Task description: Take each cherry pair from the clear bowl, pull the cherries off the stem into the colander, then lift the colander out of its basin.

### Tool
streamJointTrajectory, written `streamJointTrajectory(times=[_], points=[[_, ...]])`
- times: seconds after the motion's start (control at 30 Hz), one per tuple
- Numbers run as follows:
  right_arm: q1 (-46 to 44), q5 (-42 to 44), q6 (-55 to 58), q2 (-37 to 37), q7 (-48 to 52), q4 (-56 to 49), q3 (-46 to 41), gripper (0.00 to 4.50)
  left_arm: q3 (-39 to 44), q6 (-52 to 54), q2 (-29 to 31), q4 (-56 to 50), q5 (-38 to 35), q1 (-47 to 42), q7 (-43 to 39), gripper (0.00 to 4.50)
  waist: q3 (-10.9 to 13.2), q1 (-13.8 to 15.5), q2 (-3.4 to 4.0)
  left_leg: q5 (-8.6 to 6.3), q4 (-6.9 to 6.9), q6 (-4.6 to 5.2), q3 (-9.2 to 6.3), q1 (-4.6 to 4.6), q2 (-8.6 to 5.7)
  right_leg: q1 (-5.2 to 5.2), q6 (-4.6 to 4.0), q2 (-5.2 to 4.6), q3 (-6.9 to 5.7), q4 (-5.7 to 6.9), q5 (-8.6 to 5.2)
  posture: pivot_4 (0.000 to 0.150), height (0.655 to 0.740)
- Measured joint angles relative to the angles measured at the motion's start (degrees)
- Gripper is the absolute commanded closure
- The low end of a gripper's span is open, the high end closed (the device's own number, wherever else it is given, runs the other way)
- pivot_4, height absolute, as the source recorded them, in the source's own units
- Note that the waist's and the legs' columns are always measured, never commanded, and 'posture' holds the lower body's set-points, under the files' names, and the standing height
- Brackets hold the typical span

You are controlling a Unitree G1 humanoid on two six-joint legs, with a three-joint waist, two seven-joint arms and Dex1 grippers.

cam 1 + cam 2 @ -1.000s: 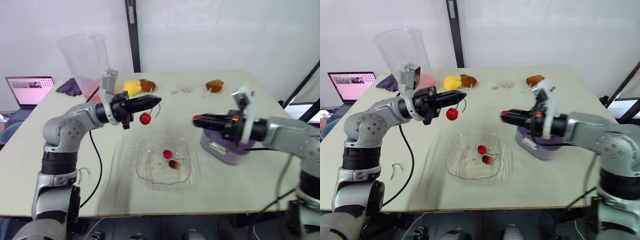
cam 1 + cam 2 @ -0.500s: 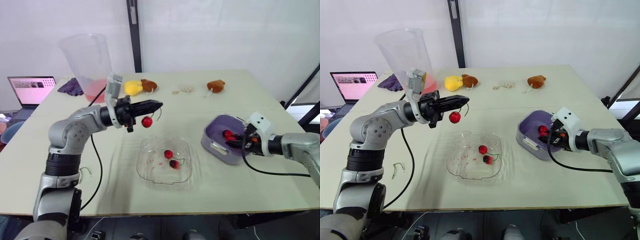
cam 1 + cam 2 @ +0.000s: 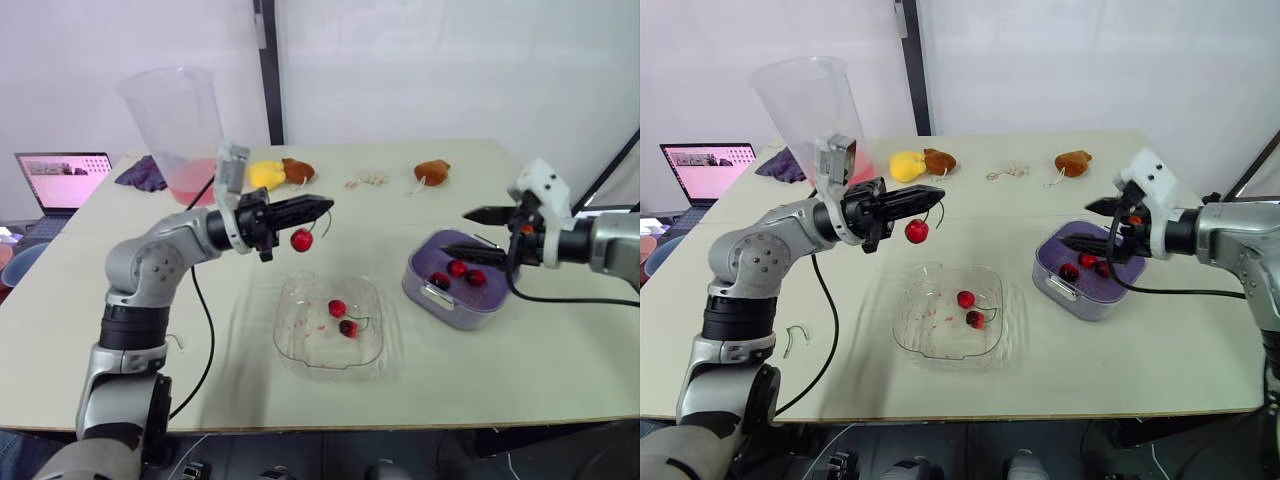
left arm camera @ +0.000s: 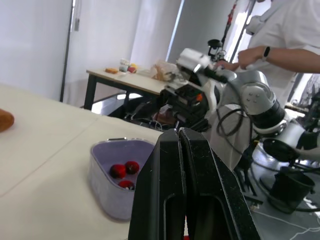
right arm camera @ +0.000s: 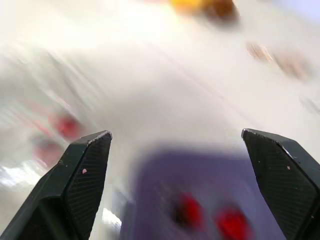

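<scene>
While pinching a round red cherry by the stem in the left tool, apart from the lilac plastic colander under the spread right tool, risks a tug spilling it, seemingly onto the beige counter.

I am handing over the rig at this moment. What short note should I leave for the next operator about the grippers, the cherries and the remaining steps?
Left gripper: jaws shut on the stem of one hanging cherry, above the table behind the clear bowl.
Right gripper: jaws open, empty, above the colander.
Done: three cherries lie in the colander.
Left: pull off the hanging cherry, process the cherry pair in the bowl, then lift the colander out of its basin.
</scene>
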Motion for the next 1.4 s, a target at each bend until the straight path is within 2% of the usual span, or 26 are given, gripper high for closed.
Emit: streamJointTrajectory(times=[0.13,0.27,0.47,0.57,0.67,0.73,1.1,1.23,1.4], points=[[-4.3,7.1,3.5,11.2,-3.7,-3.3,0.3,0.03,0.2,0.2,-0.4,0.1,-0.8,-0.3,-0.4,4.5,0.0,-0.2,-0.02,0.0,0.02,0.0,-0.04,0.01,0.0,0.02,0.0,-0.01,-0.02,0.0,0.0,0.15,0.74],[-6.8,9.3,4.4,23.0,-9.5,-4.5,5.8,0.03,-0.1,0.2,-1.1,0.2,-1.0,-1.3,-0.4,4.5,0.0,-0.2,-0.02,0.0,0.01,0.0,-0.08,-0.02,-0.04,-0.02,0.0,-0.03,-0.02,0.03,0.0,0.15,0.74],[-7.6,9.2,3.6,31.6,-14.5,-5.0,10.0,0.03,-0.1,0.2,-0.8,0.2,-1.0,-1.4,-0.4,4.5,0.0,-0.3,-0.02,0.01,0.04,-0.01,-0.15,-0.02,-0.06,-0.01,0.0,-0.03,-0.05,0.05,0.0,0.15,0.74],[-8.1,9.6,3.6,33.5,-15.8,-5.0,10.3,0.03,-0.1,0.3,-0.8,0.1,-1.0,-1.5,-0.3,4.5,0.0,-0.4,-0.02,0.01,0.03,-0.01,-0.15,-0.02,-0.05,-0.01,0.0,-0.02,-0.05,0.05,0.0,0.15,0.74],[-8.1,9.6,3.6,33.9,-16.4,-4.8,10.7,0.93,-0.1,0.3,-0.6,0.1,-1.0,-1.5,-0.3,4.5,0.0,-0.4,-0.02,0.01,0.03,-0.01,-0.15,-0.01,-0.05,-0.01,0.0,-0.02,-0.05,0.05,0.0,0.15,0.74],[-8.0,9.6,3.6,34.2,-16.5,-4.6,11.0,1.83,-0.1,0.3,-0.3,0.1,-0.9,-1.5,-0.3,4.5,0.0,-0.5,-0.02,0.01,0.03,-0.01,-0.15,-0.01,-0.04,-0.02,0.0,-0.01,-0.06,0.06,0.0,0.15,0.74],[-8.0,9.1,3.5,35.5,-17.1,-3.9,12.1,1.83,-0.1,0.3,0.4,-0.4,-0.9,-1.2,-0.2,4.5,0.0,-0.6,-0.01,0.01,0.03,-0.01,-0.15,-0.01,-0.04,-0.02,0.0,-0.01,-0.05,0.06,0.0,0.15,0.74],[-8.0,9.0,3.5,35.4,-17.3,-3.7,12.2,3.48,-0.1,0.3,0.5,-0.9,-0.9,-0.9,-0.2,4.5,0.0,-0.6,-0.01,0.01,0.03,-0.01,-0.15,-0.01,-0.04,-0.02,0.0,-0.01,-0.05,0.06,0.0,0.15,0.74],[-8.0,8.9,3.5,35.4,-17.3,-3.4,12.3,3.48,-0.1,0.3,0.8,-0.9,-0.9,-0.9,-0.1,4.5,0.0,-0.6,-0.01,0.01,0.03,-0.01,-0.15,-0.01,-0.04,-0.02,0.0,-0.01,-0.05,0.06,0.0,0.15,0.74]])
